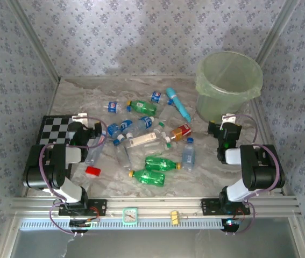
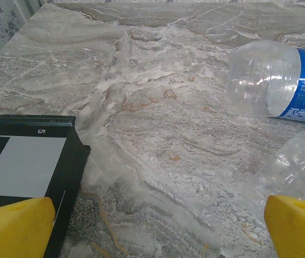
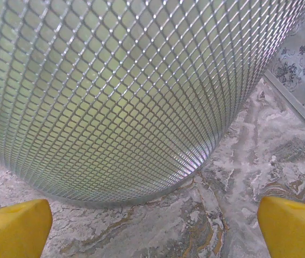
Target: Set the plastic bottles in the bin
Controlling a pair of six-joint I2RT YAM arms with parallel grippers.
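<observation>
While both arms sit low by the near edge, the plastic bottles (image 1: 136, 127) lie scattered on their sides mid-table, none in the bin (image 1: 222, 99), which stands upright at the far right corner.

Two green ones nearest the arms run left-right: upper green bottle (image 1: 162, 163) has its cap to the right, lower green bottle (image 1: 148, 177) cap to the left. Blue-capped clear bottle (image 1: 189, 154) runs near-far, cap pointing away. Red-orange labelled bottle (image 1: 181, 131) lies diagonal.

Left gripper (image 2: 157, 228): jaws spread wide, nothing between them. Blue-label bottle (image 2: 270, 80) lies crosswise ahead-right, base toward the left of the wrist view.

Right gripper (image 3: 152, 231): likewise wide, holding nothing, facing the bin's wall close up.
</observation>
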